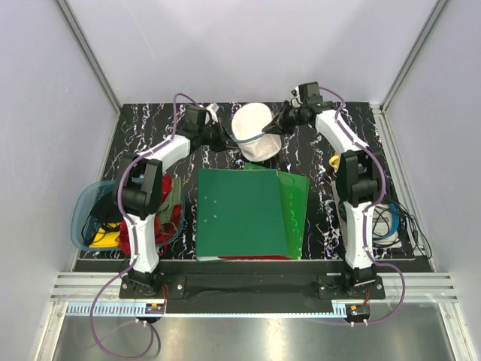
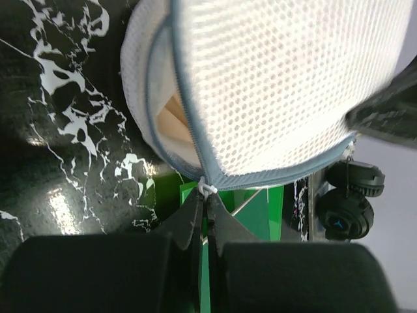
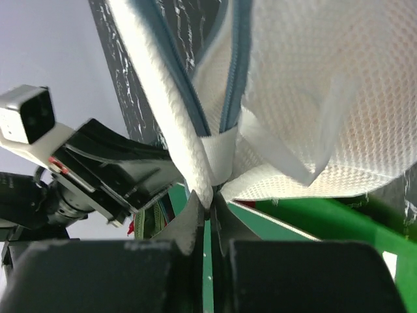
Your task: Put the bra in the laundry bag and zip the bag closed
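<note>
Your left tool (image 2: 207,203) is pressed together on a small white tab where the zipper (image 2: 186,98) ends at the rim of the laundry bag (image 1: 255,131). Your right tool (image 3: 208,201) pinches a white fabric strip on the bag's other side. The bag sits between them near the middle of the desk's (image 1: 143,135) far edge. The zipper gapes on the left side, and the peach bra (image 2: 171,122) shows inside. A green folder (image 1: 240,214) lies toward the near edge.

- Pale lilac walls (image 1: 248,53) enclosed three sides.
- The table (image 1: 135,124) was black with white marbling.
- Aluminium rails (image 1: 75,289) ran along its near edge.
</note>
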Motion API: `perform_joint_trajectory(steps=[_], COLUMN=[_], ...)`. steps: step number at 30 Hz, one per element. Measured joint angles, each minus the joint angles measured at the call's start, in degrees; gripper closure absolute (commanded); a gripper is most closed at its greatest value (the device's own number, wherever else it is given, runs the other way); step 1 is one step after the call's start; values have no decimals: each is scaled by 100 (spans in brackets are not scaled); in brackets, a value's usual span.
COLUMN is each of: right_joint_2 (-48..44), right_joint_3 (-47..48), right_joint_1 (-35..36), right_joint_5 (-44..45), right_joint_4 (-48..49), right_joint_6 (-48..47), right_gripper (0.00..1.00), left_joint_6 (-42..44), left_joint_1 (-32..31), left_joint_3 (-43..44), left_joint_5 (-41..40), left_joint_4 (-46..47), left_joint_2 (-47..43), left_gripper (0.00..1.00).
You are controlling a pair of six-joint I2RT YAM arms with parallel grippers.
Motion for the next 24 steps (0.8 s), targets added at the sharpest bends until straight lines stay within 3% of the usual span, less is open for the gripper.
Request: perform_joint_trajectory(steps=[1,4,7,10,16,23,24], right_joint_2=[101,452,612,588,-236,-1257,-1257], right_joint_3=[199,881,1255,1318,146,-1405,-1464], right_joint_1=[0,0,-35,-50,-46,214,264], right_joint_5=[-28,-17,138,472,979,1106,1106], right_joint_4=[-63,-286,-354,-636,-946,-315,-208], right_joint_6=[-94,-173,127,417,584,1071,1147], right_gripper=[79,45,22,13,13,33,43], left_joint_6=[11,-9,-317,-820,-1495,-1908,-1932], left_joint_1=[-20,-133,-297,-507,-800,-874,-879], left_joint_3=[0,-37,-345,-750,-957,-966,-966], left_joint_5=[17,17,-13,-101,-243,-313,-315], left_joint_4=[-31,-24,153,568,1309,1770,1786], left_joint_2=[0,-17,-136,-262,-280,-286,-286], left_gripper=[100,100,100,100,100,100,100])
